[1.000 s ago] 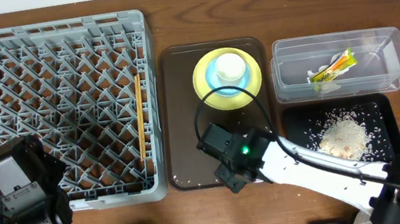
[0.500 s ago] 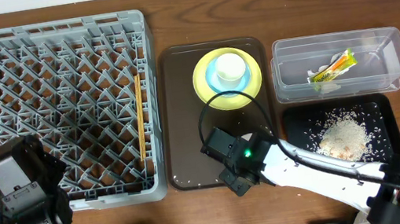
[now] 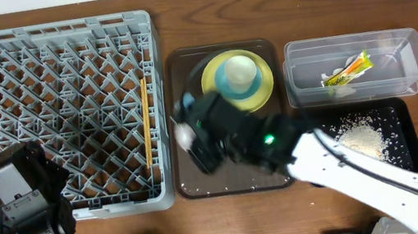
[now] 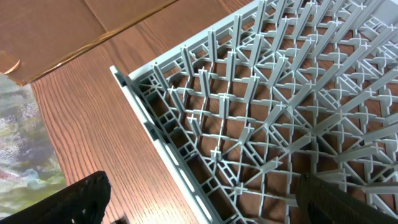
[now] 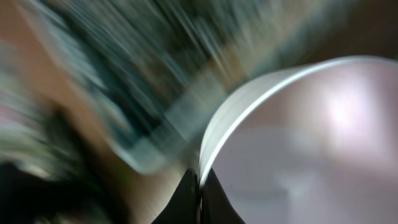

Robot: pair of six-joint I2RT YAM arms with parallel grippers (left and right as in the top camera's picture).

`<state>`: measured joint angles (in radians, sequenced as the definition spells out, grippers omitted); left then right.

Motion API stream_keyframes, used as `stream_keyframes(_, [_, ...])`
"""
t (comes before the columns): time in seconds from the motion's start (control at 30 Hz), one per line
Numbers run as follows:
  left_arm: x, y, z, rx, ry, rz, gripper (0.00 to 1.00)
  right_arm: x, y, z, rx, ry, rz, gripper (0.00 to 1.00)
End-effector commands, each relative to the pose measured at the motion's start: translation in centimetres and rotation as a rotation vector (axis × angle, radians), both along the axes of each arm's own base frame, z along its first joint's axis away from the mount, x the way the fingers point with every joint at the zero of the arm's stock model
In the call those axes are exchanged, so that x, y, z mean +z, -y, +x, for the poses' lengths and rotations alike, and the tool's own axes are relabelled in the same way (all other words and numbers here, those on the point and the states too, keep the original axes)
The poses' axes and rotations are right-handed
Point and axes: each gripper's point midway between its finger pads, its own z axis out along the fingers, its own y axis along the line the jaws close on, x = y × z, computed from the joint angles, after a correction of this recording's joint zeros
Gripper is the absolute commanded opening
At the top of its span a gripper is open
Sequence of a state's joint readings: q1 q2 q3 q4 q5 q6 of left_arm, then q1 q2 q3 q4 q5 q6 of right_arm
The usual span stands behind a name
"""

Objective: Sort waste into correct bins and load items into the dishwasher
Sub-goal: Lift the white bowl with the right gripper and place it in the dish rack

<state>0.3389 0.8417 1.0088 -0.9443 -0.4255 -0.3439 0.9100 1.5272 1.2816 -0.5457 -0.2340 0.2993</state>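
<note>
My right gripper (image 5: 200, 186) is shut on the thin rim of the white bowl (image 5: 298, 143), and that view is streaked with motion blur. From overhead the bowl (image 3: 184, 134) shows as a white blur over the left side of the brown tray, close to the grey dishwasher rack (image 3: 63, 27). The chopsticks (image 3: 146, 126) lie in the rack along its right side. A white cup (image 3: 240, 68) sits in a light blue bowl (image 3: 228, 87) on the yellow plate (image 3: 262, 91). My left gripper (image 4: 205, 199) is open over the rack's near left corner, holding nothing.
The dark brown serving tray (image 3: 184, 62) sits between the rack and the bins. The clear tub (image 3: 406, 46) holds the green-and-yellow wrapper (image 3: 347, 70) and the tissue (image 3: 344, 89). The black tray (image 3: 410, 153) holds rice grains (image 3: 360, 141). My left arm (image 3: 18, 203) stands at the front left.
My right gripper closed at the tray's front, then swung back and left across the tray with the white bowl pinched by its rim. The left arm has not moved.
</note>
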Motion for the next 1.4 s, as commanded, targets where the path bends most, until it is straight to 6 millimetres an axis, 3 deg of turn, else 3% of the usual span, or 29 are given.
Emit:
stream_keyframes(0.0, [0.8, -0.3, -0.1, 0.02, 0.019, 0.011, 0.96, 5.9, -3.4, -2.2, 0.181, -0.126, 0.315, 0.01])
stream_keyframes(0.07, [0.8, -0.3, -0.1, 0.02, 0.019, 0.011, 0.96, 8.2, -5.4, -1.6, 0.189, -0.163, 0.456, 0.01])
stream_keyframes(0.17, [0.8, -0.3, -0.1, 0.02, 0.019, 0.011, 0.96, 9.7, -7.7, -1.0, 0.213, -0.206, 0.589, 0.01])
stream_keyframes(0.3, [0.8, -0.3, -0.1, 0.02, 0.019, 0.011, 0.96, 9.9, -10.6, -0.5, 0.268, -0.269, 0.724, 0.01])
stream_keyframes(0.57, [0.8, -0.3, -0.1, 0.02, 0.019, 0.011, 0.96, 6.5, -14.0, 0.8, 0.274, -0.493, 0.893, 0.01])
stream_keyframes(0.7, [0.8, -0.3, -0.1, 0.02, 0.019, 0.011, 0.96, 4.7, -15.1, -0.1, 0.314, -0.57, 0.967, 0.01])
stream_keyframes(0.9, [0.8, -0.3, -0.1, 0.02, 0.019, 0.011, 0.96, -0.3, -17.4, -2.9, 0.307, -0.718, 0.909, 0.01])
stream_keyframes(1.07, [0.8, -0.3, -0.1, 0.02, 0.019, 0.011, 0.96, -1.6, -18.0, -4.3, 0.33, -0.735, 0.88, 0.01])
stream_keyframes(1.37, [0.8, -0.3, -0.1, 0.02, 0.019, 0.011, 0.96, -1.1, -16.0, -2.5, 0.381, -0.712, 0.883, 0.01])
